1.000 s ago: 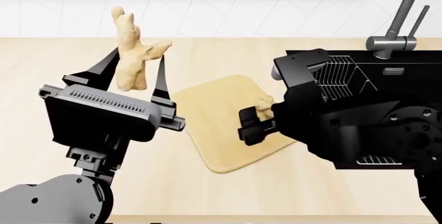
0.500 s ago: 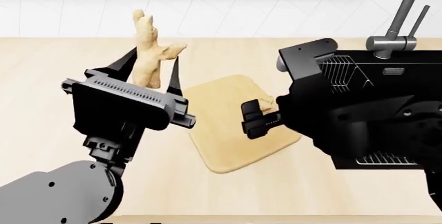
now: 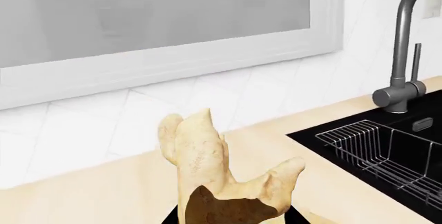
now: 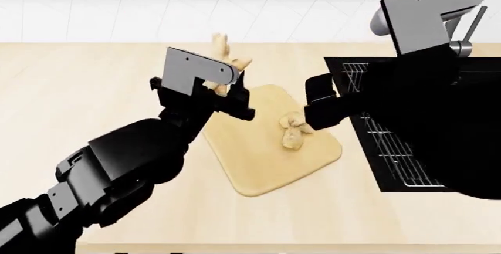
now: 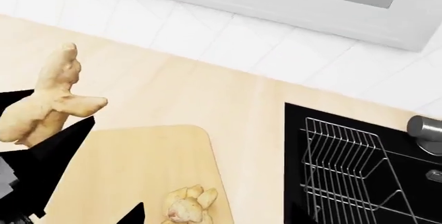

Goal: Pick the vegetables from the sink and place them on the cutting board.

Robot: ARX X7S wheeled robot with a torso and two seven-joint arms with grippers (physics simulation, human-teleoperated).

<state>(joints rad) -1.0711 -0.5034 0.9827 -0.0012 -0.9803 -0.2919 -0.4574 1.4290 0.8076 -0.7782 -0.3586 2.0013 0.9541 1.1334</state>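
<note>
My left gripper [image 4: 223, 84] clamps one ginger root [image 4: 224, 60]; another root [image 4: 293, 131] lies on the cutting board [image 4: 266, 166]; my right gripper's [image 4: 321, 106] jaws I can't judge.

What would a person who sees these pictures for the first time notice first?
A pale ginger root held up in the left gripper, over the far left edge of the wooden board. A second root lies on the board, beside the right gripper.
</note>
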